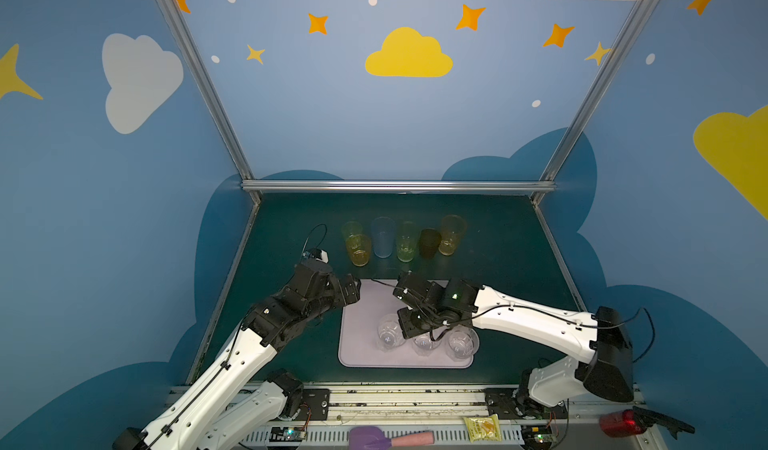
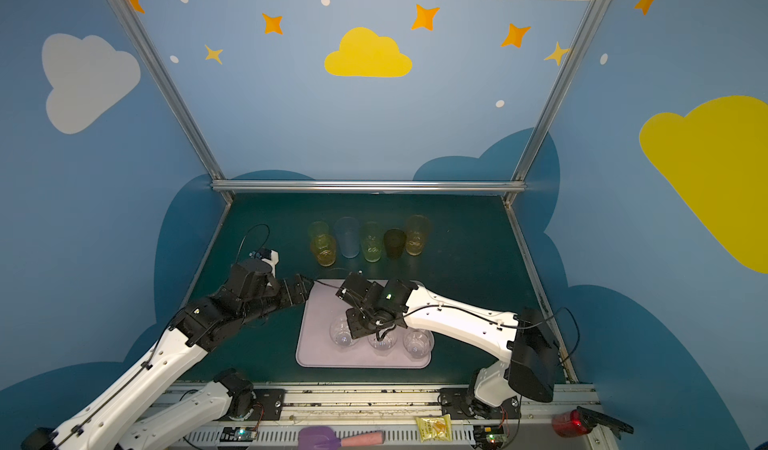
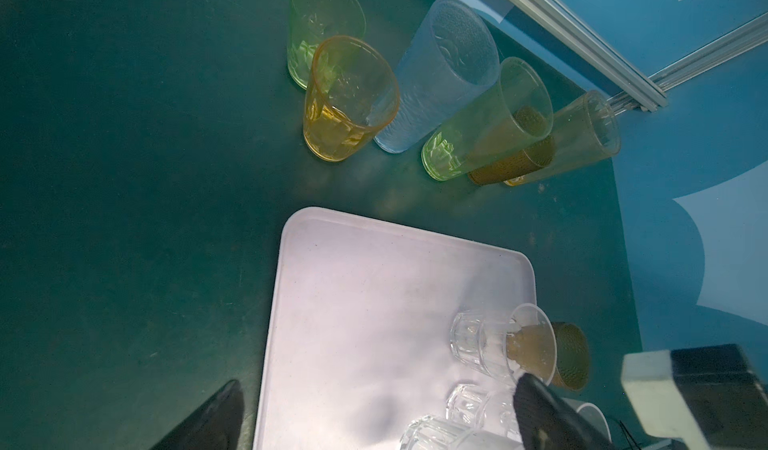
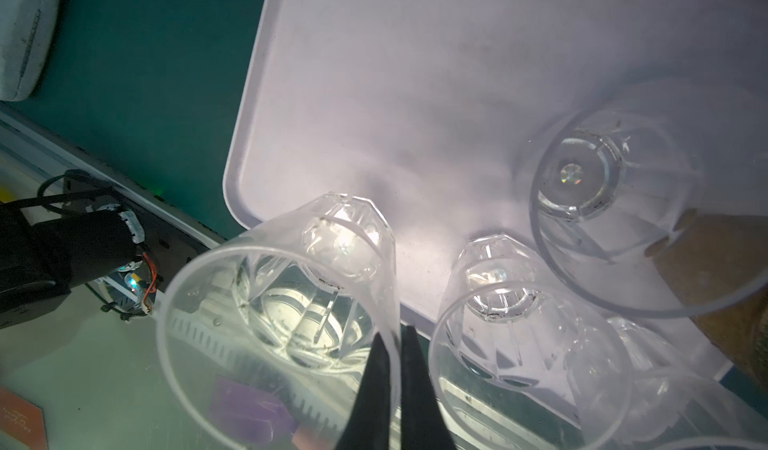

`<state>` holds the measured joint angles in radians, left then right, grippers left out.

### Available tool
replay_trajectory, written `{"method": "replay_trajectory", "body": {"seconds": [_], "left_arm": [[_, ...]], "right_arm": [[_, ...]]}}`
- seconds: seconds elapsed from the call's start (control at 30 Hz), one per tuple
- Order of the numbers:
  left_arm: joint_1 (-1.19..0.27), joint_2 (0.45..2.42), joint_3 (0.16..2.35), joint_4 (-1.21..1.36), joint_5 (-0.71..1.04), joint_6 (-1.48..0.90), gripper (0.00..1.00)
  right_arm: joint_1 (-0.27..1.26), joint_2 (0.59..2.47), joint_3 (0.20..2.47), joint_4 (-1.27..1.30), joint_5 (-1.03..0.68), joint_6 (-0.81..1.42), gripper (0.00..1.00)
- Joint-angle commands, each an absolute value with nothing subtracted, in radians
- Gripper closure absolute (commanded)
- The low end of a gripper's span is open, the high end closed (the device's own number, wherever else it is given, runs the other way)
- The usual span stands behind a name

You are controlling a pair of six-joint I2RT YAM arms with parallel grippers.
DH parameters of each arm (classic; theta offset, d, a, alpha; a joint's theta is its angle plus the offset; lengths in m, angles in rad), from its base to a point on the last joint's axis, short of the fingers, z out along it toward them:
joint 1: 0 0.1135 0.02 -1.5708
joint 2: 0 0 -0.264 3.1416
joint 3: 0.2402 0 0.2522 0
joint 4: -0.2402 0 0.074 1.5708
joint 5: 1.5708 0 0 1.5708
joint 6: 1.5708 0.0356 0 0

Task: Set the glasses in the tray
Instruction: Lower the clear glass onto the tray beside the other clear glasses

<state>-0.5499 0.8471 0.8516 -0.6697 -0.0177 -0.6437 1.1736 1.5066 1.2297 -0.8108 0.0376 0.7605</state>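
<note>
Tray (image 1: 357,358) sits mid-table on the dark green mat (image 1: 498,260), and your right gripper (image 4: 395,333) is over its near half. The jaws are clenched on the rim of a clear faceted glass (image 4: 282,302), one finger inside and one outside. Whether that glass rests on the tray or hangs just above it, you cannot tell. Three more clear tumblers share the tray: a second tumbler (image 4: 498,302) just beside the held one, a third tumbler (image 4: 615,186) farther in, and a fourth tumbler (image 4: 631,369) partly cut off. Your left gripper (image 1: 352,292) hovers at the tray's far left corner, jaws released wide, holding nothing.

Beyond the far edge stands an upright row: a short green glass (image 1: 352,229) with an amber glass (image 1: 359,250) in front of it, then a blue glass (image 1: 383,238), a tall green glass (image 1: 406,242), a brown glass (image 1: 429,243) and a tall yellow glass (image 1: 451,235).

Another brown tumbler (image 3: 571,354) stands just past the tray's edge, behind the third tumbler (your right arm covers that spot in both top views). A purple spatula (image 1: 374,437) and a yellow packet (image 1: 482,428) lie on the front rail.
</note>
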Motion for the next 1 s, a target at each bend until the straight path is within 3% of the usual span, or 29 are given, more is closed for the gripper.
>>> {"method": "replay_trajectory", "body": {"seconds": [0.0,0.97], "left_arm": [[-0.545,0.832,0.830,-0.672,-0.038,-0.639,0.00],[-0.533,0.814,0.809,-0.678,-0.043,-0.631,0.00]], "right_arm": [[1.182,1.520,1.217,-0.770,0.037,0.790,1.00],[1.187,1.659,1.246,-0.799,0.088,0.820,1.00]]}}
